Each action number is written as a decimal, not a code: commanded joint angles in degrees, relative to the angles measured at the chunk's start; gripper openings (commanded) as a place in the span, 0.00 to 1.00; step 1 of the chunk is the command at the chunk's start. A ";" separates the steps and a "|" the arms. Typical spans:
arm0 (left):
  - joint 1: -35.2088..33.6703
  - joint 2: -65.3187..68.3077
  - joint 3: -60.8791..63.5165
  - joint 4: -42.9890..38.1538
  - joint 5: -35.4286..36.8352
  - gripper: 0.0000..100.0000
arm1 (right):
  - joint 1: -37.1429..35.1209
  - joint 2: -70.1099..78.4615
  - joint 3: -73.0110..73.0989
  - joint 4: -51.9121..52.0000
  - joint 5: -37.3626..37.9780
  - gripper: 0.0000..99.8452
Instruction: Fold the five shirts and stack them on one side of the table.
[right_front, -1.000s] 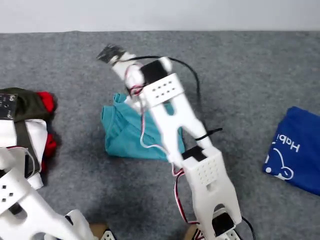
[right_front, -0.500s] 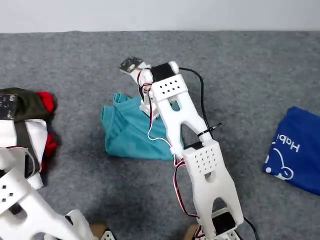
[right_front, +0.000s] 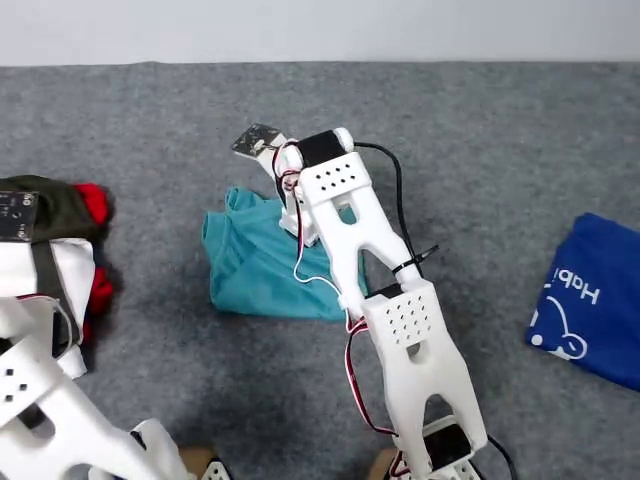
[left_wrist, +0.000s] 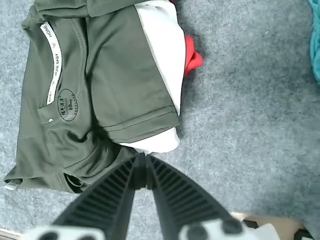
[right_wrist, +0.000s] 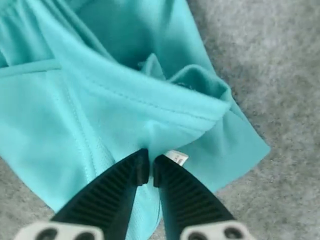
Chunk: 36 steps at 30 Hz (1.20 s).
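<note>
Shirts lie in three spots on the grey table (right_front: 500, 140). From above, we see the teal shirt (right_front: 250, 265) loosely bunched near the middle and the blue shirt (right_front: 590, 300) flat at the 3 o'clock edge. A stack sits at 9 o'clock: a dark green shirt (left_wrist: 95, 85) on top, a white shirt (left_wrist: 162, 50) under it and a red shirt (left_wrist: 192, 55) poking out below. The right gripper (right_wrist: 149, 162) is down on the teal shirt's 1 o'clock side. Its fingers are pressed together, tips on the cloth beside a small white tag (right_wrist: 176, 157); we cannot tell whether any cloth is pinched between them. The left gripper (left_wrist: 145, 164) hangs above the stack's edge, fingers together and holding nothing.
</note>
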 joint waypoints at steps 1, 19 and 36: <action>0.09 -1.14 -0.13 0.26 -0.53 0.00 | -0.13 -5.23 -0.44 2.42 0.62 0.01; 0.09 -1.14 0.04 -2.11 -0.53 0.00 | -22.81 -27.12 28.22 2.24 -0.70 0.03; 0.09 -1.14 -0.04 -2.20 -0.53 0.00 | -15.69 -35.82 28.75 2.42 0.09 0.11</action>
